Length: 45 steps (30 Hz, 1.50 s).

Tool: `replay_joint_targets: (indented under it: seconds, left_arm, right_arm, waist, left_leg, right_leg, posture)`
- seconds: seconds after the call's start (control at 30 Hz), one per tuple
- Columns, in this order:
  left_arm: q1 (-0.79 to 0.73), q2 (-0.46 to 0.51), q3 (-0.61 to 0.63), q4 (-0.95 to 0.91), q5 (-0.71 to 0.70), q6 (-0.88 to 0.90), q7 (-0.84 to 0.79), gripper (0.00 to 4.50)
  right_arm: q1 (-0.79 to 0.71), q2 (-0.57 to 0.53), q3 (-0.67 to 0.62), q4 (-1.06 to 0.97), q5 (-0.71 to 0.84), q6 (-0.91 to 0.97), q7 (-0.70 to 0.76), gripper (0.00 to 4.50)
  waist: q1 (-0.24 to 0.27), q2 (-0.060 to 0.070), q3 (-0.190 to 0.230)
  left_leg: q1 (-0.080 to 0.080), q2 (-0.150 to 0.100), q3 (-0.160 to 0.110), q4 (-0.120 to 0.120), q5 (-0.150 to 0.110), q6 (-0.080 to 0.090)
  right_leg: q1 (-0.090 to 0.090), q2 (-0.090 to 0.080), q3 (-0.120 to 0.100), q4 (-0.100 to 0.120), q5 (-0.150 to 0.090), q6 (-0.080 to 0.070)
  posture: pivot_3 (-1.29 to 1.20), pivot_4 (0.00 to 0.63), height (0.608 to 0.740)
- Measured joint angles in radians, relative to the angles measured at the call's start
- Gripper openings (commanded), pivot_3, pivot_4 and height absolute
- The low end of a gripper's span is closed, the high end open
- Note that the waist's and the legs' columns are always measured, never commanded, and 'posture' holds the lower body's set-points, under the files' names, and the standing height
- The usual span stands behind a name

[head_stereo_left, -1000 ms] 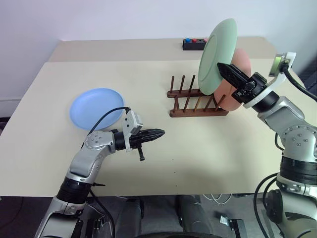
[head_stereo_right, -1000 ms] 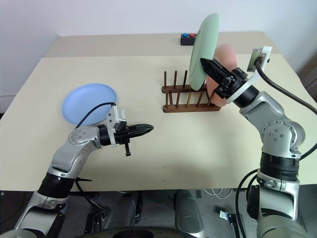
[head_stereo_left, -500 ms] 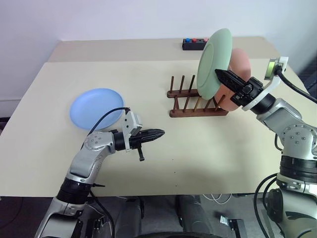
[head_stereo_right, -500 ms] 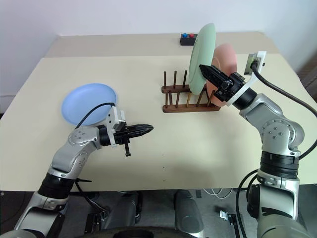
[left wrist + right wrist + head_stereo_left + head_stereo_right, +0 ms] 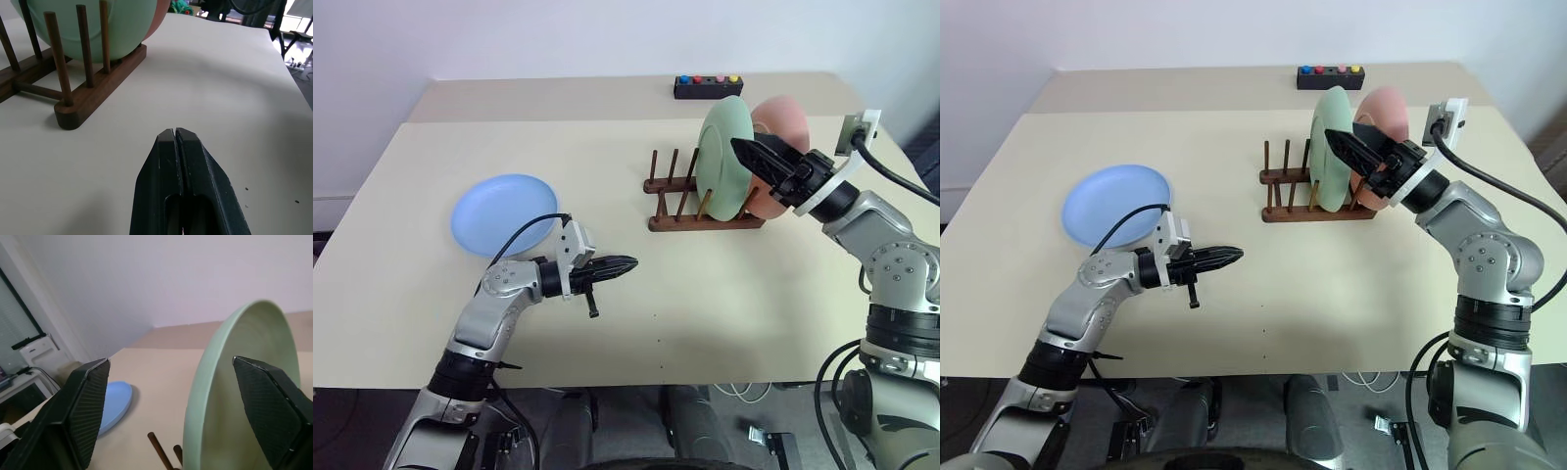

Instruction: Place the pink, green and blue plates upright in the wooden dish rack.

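Cream table, green plate upright in wooden rack between spread right gripper fingers, left gripper closed and empty, blue plate flat behind it

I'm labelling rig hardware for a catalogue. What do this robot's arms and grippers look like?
Both arms are silver-grey metal segments with black joint bands and rounded elbow housings. Each wrist carries a white bracket. The left gripper and right gripper have two tapered black fingers with finely textured inner pads. A thin black cable loops over the left forearm; a thicker black cable trails from the right wrist.
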Motion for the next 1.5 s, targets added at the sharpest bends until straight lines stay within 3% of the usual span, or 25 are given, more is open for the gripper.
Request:
replay_joint_targets:
  seconds: [0.43,0.53,0.73,1.0,1.17,1.37,1.5]
  left_arm:
    - [-0.001,0.0,0.002,-0.002,-0.001,0.005,0.007,0.0]
    - [-0.013,-0.001,0.052,0.005,-0.022,0.035,0.055,1.35]
    - [-0.08,0.033,0.24,0.051,-0.055,0.059,0.188,4.42]
    - [-0.127,0.102,0.449,0.186,0.007,0.083,0.506,4.47]
    - [-0.196,0.171,0.527,0.327,0.051,0.307,0.725,4.47]
    - [-0.239,0.172,0.531,0.393,0.05,0.523,0.821,4.47]
    - [-0.274,0.172,0.52,0.399,0.046,0.572,0.809,4.47]
  right_arm:
    - [-0.045,-0.079,0.012,-0.078,-0.148,-0.106,0.005,4.06]
    - [-0.043,-0.183,0.141,-0.213,-0.309,-0.199,0.065,4.14]
    - [0.0,-0.192,0.39,-0.322,-0.529,-0.339,0.161,4.14]
    - [0.018,-0.128,0.458,-0.288,-0.626,-0.42,0.196,4.14]
    - [0.018,-0.106,0.473,-0.241,-0.664,-0.46,0.224,4.14]
    - [0.018,-0.081,0.481,-0.219,-0.695,-0.482,0.234,4.14]
    - [0.023,-0.071,0.482,-0.219,-0.709,-0.488,0.234,4.14]
  waist:
    - [0.0,0.001,0.0]
    - [-0.003,0.001,0.0]
    - [-0.003,0.0,0.0]
    - [0.005,-0.001,0.001]
    - [-0.002,-0.003,0.001]
    - [0.001,-0.006,0.002]
    - [0.001,-0.007,0.002]
  left_leg:
    - [-0.001,0.0,0.0,0.0,0.0,0.0]
    - [-0.003,0.001,0.0,0.0,0.0,0.0]
    - [-0.003,0.001,0.0,0.0,0.0,0.0]
    - [-0.004,0.001,-0.001,0.001,0.0,0.0]
    - [-0.004,0.001,-0.001,0.0,0.0,0.0]
    - [-0.004,0.001,-0.003,0.001,0.0,-0.001]
    - [-0.004,0.001,-0.003,0.001,0.001,-0.001]
  right_leg:
    - [-0.002,0.0,0.0,0.0,0.0,0.0]
    - [-0.004,0.0,0.0,0.0,0.0,0.0]
    - [-0.004,0.001,0.0,0.0,0.0,0.0]
    - [-0.004,0.001,-0.001,0.0,0.0,0.0]
    - [-0.004,0.001,-0.002,0.0,0.001,0.0]
    - [-0.004,0.001,-0.003,0.001,0.001,0.0]
    - [-0.004,0.0,-0.003,0.001,0.001,0.0]
  posture:
    - [0.0,0.15,0.73]
    - [0.0,0.15,0.73]
    - [0.0,0.15,0.73]
    - [0.0,0.15,0.73]
    - [0.0,0.15,0.73]
    - [0.0,0.15,0.73]
    - [0.0,0.15,0.73]
